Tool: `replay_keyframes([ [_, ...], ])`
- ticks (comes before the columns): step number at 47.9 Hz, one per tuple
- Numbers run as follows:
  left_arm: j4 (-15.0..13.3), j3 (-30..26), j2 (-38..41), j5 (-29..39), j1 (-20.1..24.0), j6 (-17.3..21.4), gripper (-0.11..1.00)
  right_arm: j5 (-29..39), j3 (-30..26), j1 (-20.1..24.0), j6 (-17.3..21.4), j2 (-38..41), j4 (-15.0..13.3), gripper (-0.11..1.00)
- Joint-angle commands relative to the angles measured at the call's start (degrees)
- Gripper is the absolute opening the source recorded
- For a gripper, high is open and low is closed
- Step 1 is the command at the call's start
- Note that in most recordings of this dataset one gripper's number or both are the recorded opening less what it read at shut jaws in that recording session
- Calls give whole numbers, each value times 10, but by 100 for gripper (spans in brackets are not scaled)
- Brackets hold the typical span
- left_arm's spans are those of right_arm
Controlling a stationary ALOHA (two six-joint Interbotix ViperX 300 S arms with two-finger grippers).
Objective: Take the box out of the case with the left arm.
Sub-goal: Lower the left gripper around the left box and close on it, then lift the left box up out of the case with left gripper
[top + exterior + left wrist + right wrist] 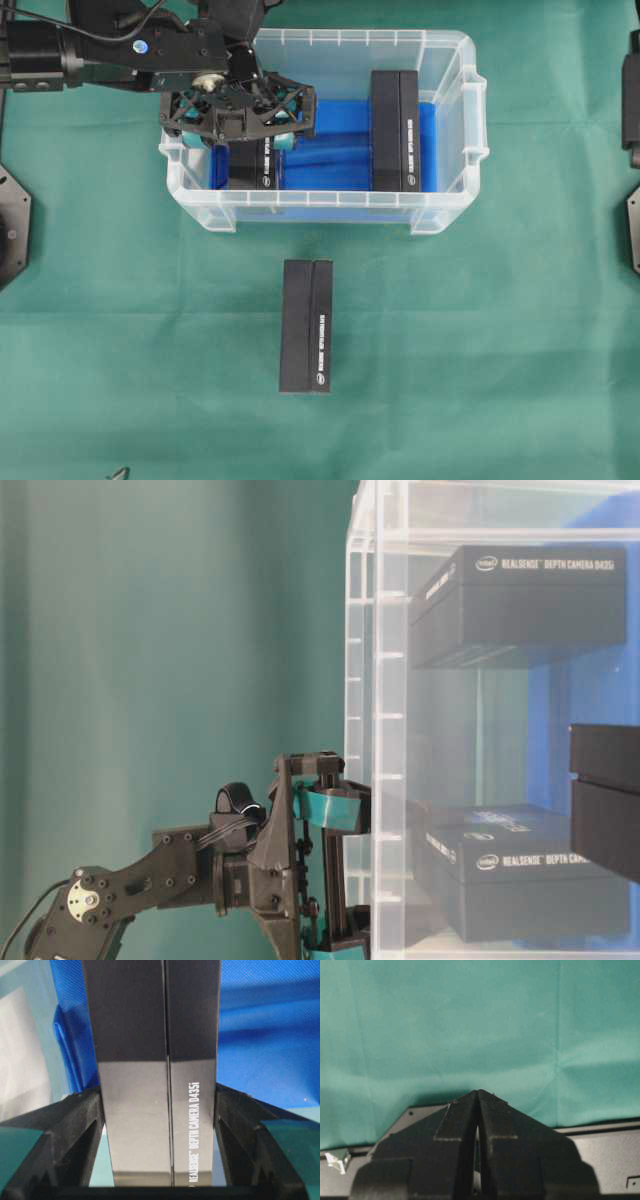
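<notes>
The case (452,120) holds two black boxes on its blue liner (330,160): the box (250,163) at its left end, clamped between the left gripper's (240,140) fingers, and a second box (395,130) toward the right. A third box (306,326) lies outside on the green cloth (480,350). The right gripper (478,1097) rests closed, empty.

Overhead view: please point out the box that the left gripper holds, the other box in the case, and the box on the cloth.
Held box (250,166): overhead view, its uncovered lower half.
Second box in case (394,130): overhead view, middle of its top.
Box on cloth (306,326): overhead view, middle of its top.
</notes>
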Motion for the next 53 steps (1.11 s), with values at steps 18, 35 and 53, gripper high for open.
replay_keyframes([
  [18,-11,-67,-28,68,-22,-7,60,-3,-5,-1,1,-2,0,1],
  [35,-11,-147,-69,172,-25,-9,60,-3,-5,-1,1,-2,0,1],
  [53,-11,-218,-100,276,-26,-18,60,-3,-5,-1,1,-2,0,1],
])
